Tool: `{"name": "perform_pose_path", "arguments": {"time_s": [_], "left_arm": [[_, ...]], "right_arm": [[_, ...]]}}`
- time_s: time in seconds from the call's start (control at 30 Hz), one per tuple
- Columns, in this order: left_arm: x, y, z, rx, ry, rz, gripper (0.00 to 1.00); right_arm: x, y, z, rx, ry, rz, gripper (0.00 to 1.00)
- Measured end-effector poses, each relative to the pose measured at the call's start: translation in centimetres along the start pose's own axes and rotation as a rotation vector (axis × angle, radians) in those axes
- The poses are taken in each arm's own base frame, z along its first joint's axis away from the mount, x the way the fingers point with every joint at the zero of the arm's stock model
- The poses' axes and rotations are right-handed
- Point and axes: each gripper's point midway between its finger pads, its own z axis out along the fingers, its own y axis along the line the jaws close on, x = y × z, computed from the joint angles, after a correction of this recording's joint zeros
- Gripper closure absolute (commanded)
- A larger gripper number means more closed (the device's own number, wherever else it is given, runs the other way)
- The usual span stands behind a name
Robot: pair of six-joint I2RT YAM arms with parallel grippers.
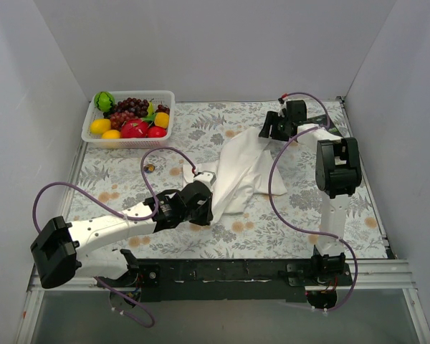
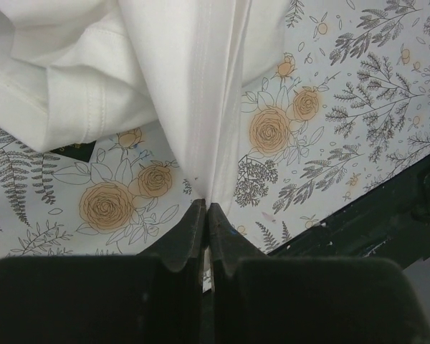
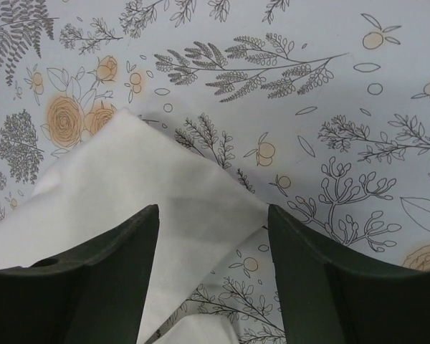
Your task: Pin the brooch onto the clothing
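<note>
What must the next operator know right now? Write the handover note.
Left gripper: shut on a fold of the crumpled white short-sleeved T-shirt.
Right gripper: open, jaws either side of a shirt corner, not gripping it.
Tiny round dark-rimmed brooch: lying on the floral tablecloth, left of the shirt in the top view, apart from it and from both grippers.
Done: shirt grasped on one side.
Left: spread the shirt, pick up the brooch, pin it on.

You see: shirt [image 1: 240, 172] plain white; counter cloth [image 1: 208, 129] pale, printed with grey ferns and orange roses; basket [image 1: 122, 143] white, its fruit [image 1: 135, 127] red, yellow, green, purple.
</note>
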Motion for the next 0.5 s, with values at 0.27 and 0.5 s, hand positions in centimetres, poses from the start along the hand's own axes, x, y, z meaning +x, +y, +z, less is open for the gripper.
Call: {"name": "perform_pose_path", "arguments": {"time_s": [0.27,0.5], "left_arm": [[-0.7,-0.5,-0.4,0.019,-0.030,-0.028,1.00],[-1.1,-0.7,-0.4,0.026,-0.045,-0.041,1.00]], "right_arm": [[1.4,-1.1,0.2,0.057,0.048,0.013,0.41],[0.7,-0.8,1.4,0.051,0.037,-0.001,0.71]]}}
